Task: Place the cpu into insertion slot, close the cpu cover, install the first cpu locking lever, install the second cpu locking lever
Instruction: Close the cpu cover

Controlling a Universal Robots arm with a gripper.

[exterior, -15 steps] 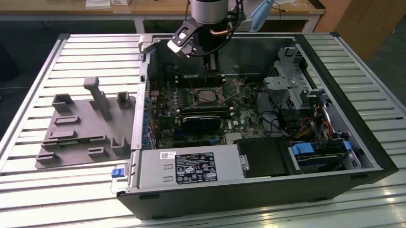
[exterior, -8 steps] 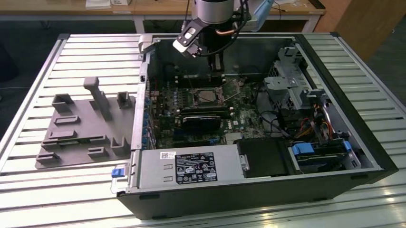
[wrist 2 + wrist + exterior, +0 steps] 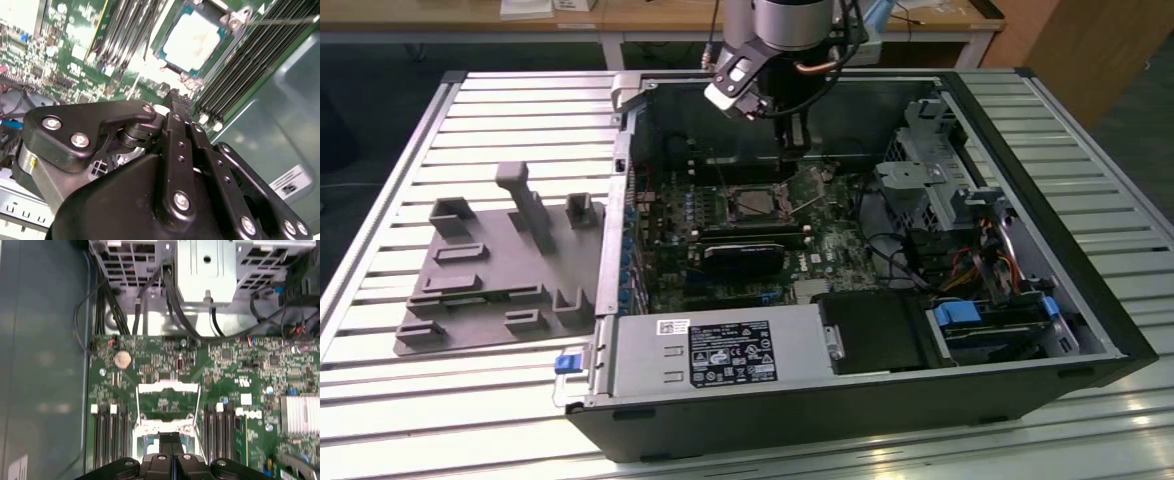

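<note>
We note the gripper [image 3: 170,436] pressed together, empty, over the seated cpu [image 3: 192,40]; cpu cover [image 3: 167,388] open just beyond. We judge closing wants even pressure.

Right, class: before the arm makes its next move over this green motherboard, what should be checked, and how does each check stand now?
1. Small pale silver square cpu inside the silver-rimmed square insertion slot: ok.
2. Cpu lying fully flat: cannot tell.
3. Thin silvery cpu cover frame closed: not ok, it is open.
4. Thin wire locking lever latched: not ok, it stands free.
5. Black gripper shut and close to the slot: ok.
</note>
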